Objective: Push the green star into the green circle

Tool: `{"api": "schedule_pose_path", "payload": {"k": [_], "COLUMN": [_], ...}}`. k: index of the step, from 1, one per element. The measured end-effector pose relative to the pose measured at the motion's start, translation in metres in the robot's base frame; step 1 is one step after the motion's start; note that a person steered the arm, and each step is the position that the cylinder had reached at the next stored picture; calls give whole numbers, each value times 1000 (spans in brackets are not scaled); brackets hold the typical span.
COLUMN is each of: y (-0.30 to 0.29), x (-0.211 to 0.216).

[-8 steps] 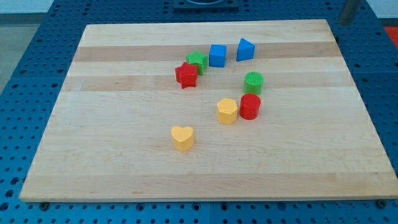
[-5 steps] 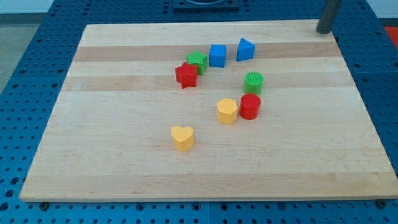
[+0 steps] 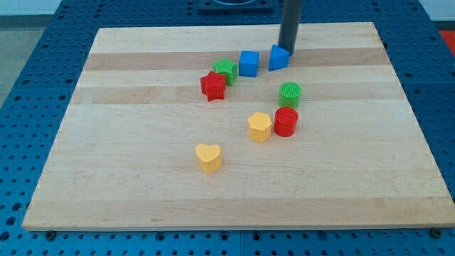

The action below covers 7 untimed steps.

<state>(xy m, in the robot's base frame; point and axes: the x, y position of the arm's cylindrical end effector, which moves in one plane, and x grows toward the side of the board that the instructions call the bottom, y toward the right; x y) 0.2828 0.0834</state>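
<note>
The green star lies at the upper middle of the wooden board, touching the red star below-left of it and close to the blue square block on its right. The green circle stands to the right and lower, just above the red cylinder. My tip is at the view's top, right beside the upper right edge of the second blue block, well right of the green star.
A yellow hexagon-like block sits left of the red cylinder. A yellow heart lies lower, toward the board's middle. Blue perforated table surrounds the board.
My rod has moved from the view's top right corner leftward along the board's top edge, now standing beside the right blue block. No block has visibly moved.
</note>
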Motion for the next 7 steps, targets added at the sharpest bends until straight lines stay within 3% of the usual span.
{"api": "schedule_pose_path", "payload": {"k": [1, 4, 6, 7], "y": [-32, -45, -115, -131], "x": [11, 11, -2, 14]}}
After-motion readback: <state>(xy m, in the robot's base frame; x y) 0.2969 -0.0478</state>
